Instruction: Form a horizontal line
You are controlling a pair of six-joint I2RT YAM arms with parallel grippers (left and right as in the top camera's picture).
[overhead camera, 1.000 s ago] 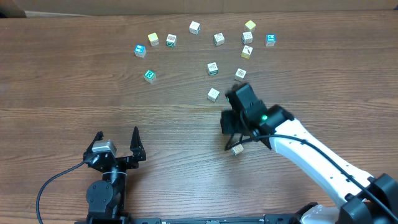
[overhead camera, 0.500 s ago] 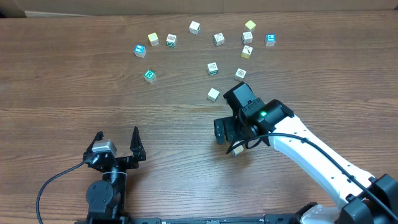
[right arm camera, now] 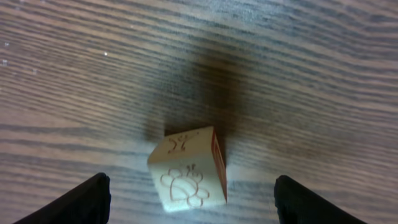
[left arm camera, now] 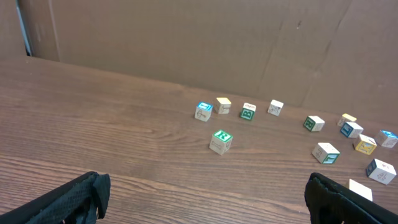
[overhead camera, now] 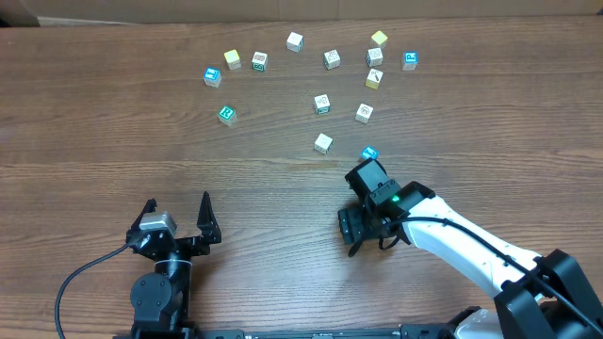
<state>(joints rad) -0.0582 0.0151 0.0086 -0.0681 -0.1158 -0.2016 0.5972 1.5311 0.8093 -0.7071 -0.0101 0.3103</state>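
Observation:
No horizontal line of touching cubes is in view; the cubes all lie apart. In the right wrist view a pale cube with red markings [right arm camera: 186,177] rests on the table, turned at an angle. My right gripper [right arm camera: 193,200] is open around it, with a gap between each finger and the cube. From overhead the right gripper [overhead camera: 353,234] covers that cube. My left gripper [overhead camera: 178,202] stands open and holds nothing near the front left, seen also in the left wrist view [left arm camera: 205,199].
Several loose cubes are scattered across the far half of the table, among them a green-marked cube [overhead camera: 226,114], a white cube [overhead camera: 323,143] and a blue cube [overhead camera: 369,153] just behind the right arm. A cardboard wall [left arm camera: 186,37] backs the table.
The right arm has drawn back toward the front edge and now covers the pale cube in the overhead view. The blue cube behind it has come into view. The left arm is still.

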